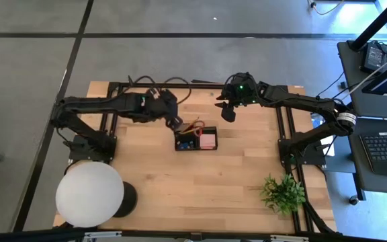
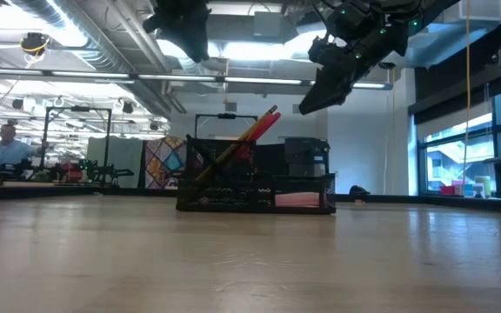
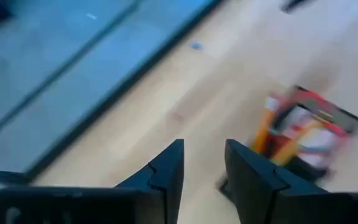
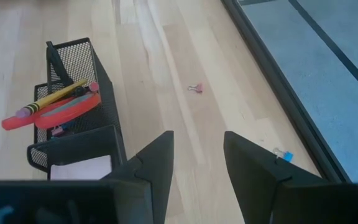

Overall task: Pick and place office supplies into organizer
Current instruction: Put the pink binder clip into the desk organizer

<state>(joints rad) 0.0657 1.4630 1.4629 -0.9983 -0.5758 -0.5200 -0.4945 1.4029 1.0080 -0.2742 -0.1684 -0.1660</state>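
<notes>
my left pincer (image 3: 202, 163) hung released and empty above the black mesh organizer (image 4: 73, 134), which sat near the worktop's middle with red-handled scissors (image 4: 53, 112) and a pencil (image 4: 58, 93) in it. my right pincer (image 4: 196, 155) hovered parted, grasping nothing, toward the far edge. a pink clip (image 4: 196, 88) lay loose on the wood.

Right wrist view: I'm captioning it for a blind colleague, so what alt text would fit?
A black mesh organizer on a wooden table holds red-handled scissors, a yellow pencil and a pink sticky-note block. The right hand hangs open and empty above the table beside it. Two small clips, one pink and one blue, lie loose on the wood.
</notes>
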